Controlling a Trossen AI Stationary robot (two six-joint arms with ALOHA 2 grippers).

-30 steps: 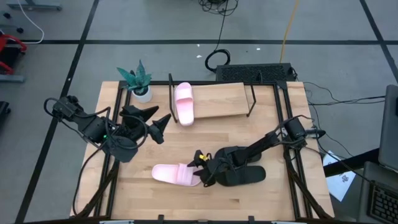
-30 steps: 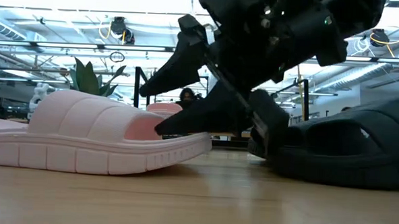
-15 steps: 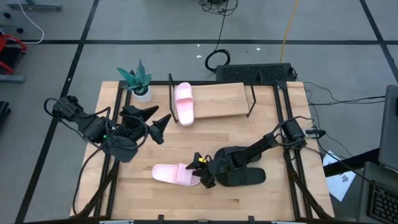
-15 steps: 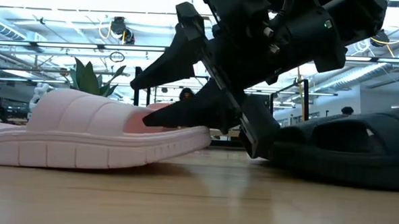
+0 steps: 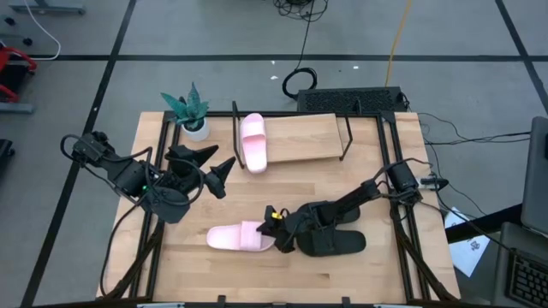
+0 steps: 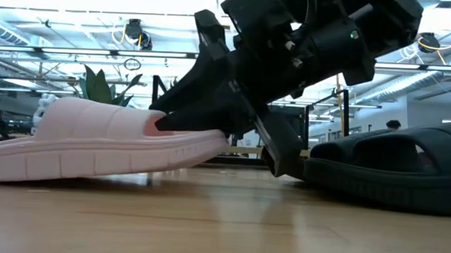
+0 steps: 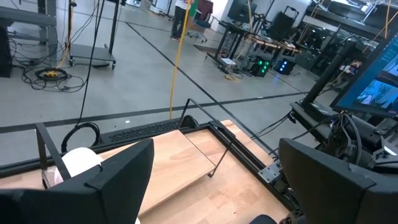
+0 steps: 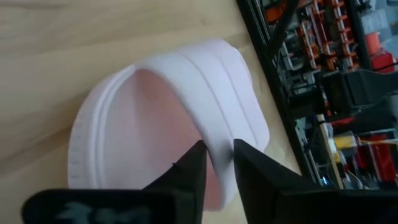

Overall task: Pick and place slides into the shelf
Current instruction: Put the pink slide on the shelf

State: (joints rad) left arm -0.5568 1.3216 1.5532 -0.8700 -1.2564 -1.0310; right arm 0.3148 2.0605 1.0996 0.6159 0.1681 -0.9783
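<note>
The shelf (image 5: pixel 295 137), a low rack with a pale wooden board and thin black wire end frames, stands at the far side of the wooden surface (image 5: pixel 188 274) and holds one pale pink slide (image 5: pixel 253 141) at its left end, lying lengthwise across the board; the remainder of the board is bare wood. A second pale pink slide (image 5: pixel 238 237) lies near the front of the surface, and the right gripper (image 5: pixel 276 231) has its two dark fingers (image 8: pixel 189 171) pinched narrowly onto the edge of that slide's wide strap, one finger inside the opening and one outside. In the low view this slide (image 6: pixel 95 140) is tipped, its gripped end raised off the wood, and its sole shows a ribbed, blocky edge under a smooth, rounded, foam-like strap. Just beside it, to the right, a black slide (image 5: pixel 334 242) rests flat under the right arm, matte and softly moulded. The left gripper (image 5: pixel 221 164) hovers near the shelf's left end, its fingers spread wide and holding nothing. A small potted plant (image 5: pixel 190 111) with spiky green leaves in a white pot sits at the far left corner. No writing is legible on any item.
</note>
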